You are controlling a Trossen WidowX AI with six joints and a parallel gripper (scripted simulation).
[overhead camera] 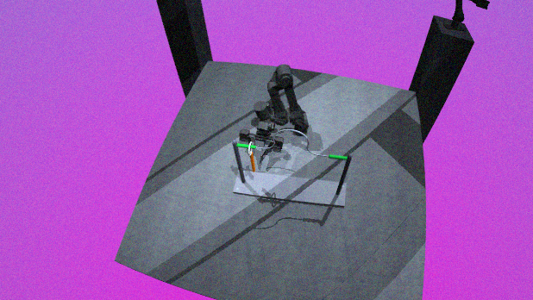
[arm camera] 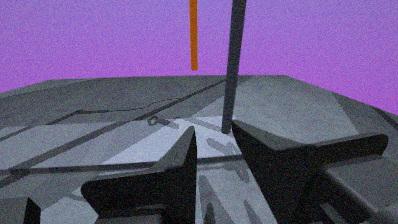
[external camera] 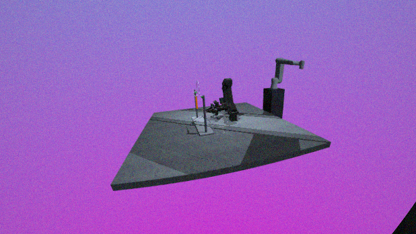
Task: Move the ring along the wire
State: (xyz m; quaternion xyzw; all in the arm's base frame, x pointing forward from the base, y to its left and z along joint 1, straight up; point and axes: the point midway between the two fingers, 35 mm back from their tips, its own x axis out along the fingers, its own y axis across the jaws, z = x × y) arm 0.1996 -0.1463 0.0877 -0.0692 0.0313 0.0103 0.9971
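The white ring (overhead camera: pixel 250 152) hangs around the wire at the green part (overhead camera: pixel 241 146) by the left post (overhead camera: pixel 240 165) (arm camera: pixel 235 60) in the top view. Its orange handle (overhead camera: pixel 253 162) (external camera: pixel 196 102) (arm camera: pixel 193 35) points down. The thin grey wire (overhead camera: pixel 308 140) arches to the other green part (overhead camera: pixel 338 157) by the right post (overhead camera: pixel 343 177). My gripper (overhead camera: pixel 262 159) (arm camera: pixel 213 127) is partly open and empty, on the robot's side of the wire. In the wrist view the handle's lower end is beyond and above the fingertips, with a gap. The ring is outside the wrist view.
The pale base plate (overhead camera: pixel 321 195) (external camera: pixel 202 130) (arm camera: pixel 150 147) carries both posts. The wire crosses in front of my gripper in the top view; their spacing is unclear. A dark pedestal (overhead camera: pixel 444 65) (external camera: pixel 273 102) bearing another arm (external camera: pixel 279 70) stands beyond the table.
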